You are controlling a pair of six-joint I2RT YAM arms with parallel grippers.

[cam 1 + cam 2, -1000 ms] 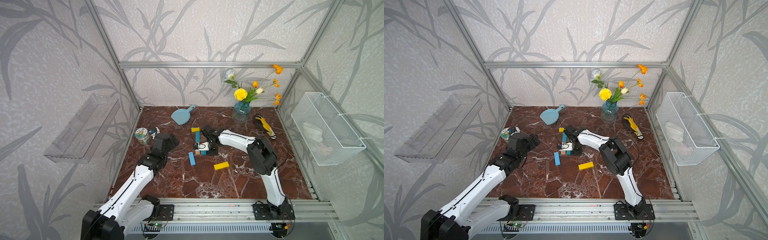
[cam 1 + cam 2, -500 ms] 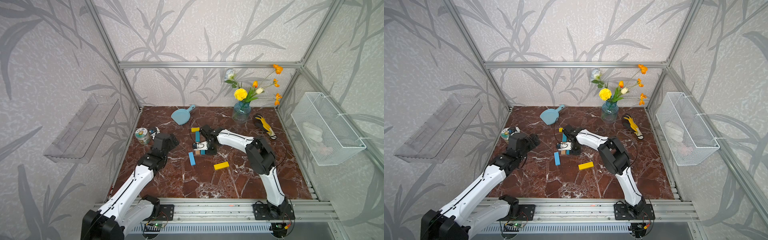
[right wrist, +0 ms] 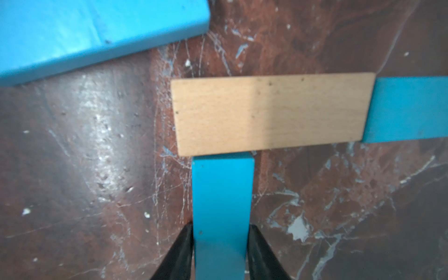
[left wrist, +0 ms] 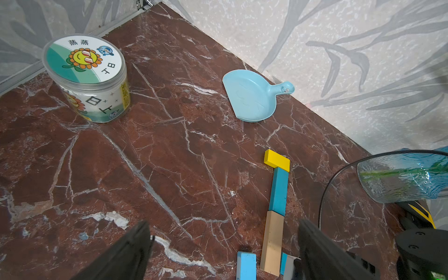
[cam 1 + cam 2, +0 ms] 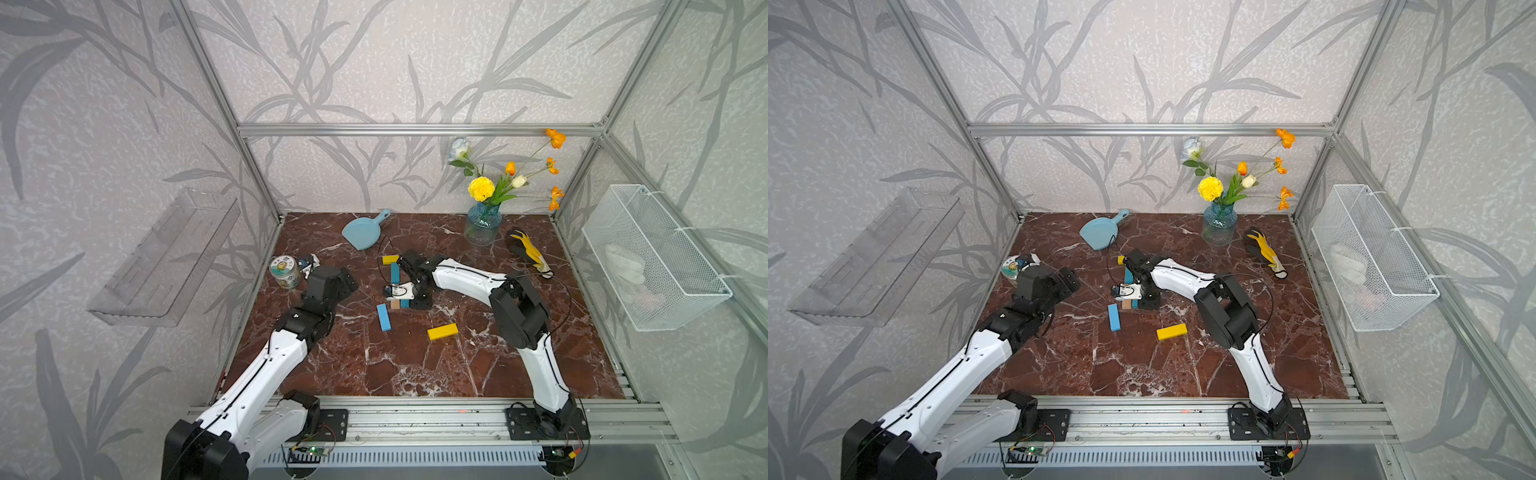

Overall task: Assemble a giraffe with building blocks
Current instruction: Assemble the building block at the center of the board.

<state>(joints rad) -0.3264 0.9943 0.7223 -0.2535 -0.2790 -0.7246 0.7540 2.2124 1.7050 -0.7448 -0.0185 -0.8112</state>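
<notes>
Right hand (image 3: 221,230) clamps teal body bar (image 3: 221,191) on tabletop (image 3: 97,194), end butting tan neck bar (image 3: 271,114). Best to square it up, then let go without dragging. Left hand (image 4: 225,244) splayed, idle.

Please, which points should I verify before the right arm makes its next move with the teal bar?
1. Jaws of right gripper shut on teal body bar: ok.
2. Its end meets tan block at the side: ok.
3. Neck: short yellow block, teal neck bar, tan block in line: ok.
4. Legs: light-blue block, long yellow block in place: not ok.
5. Jaws of left gripper open, away from blocks: ok.
</notes>
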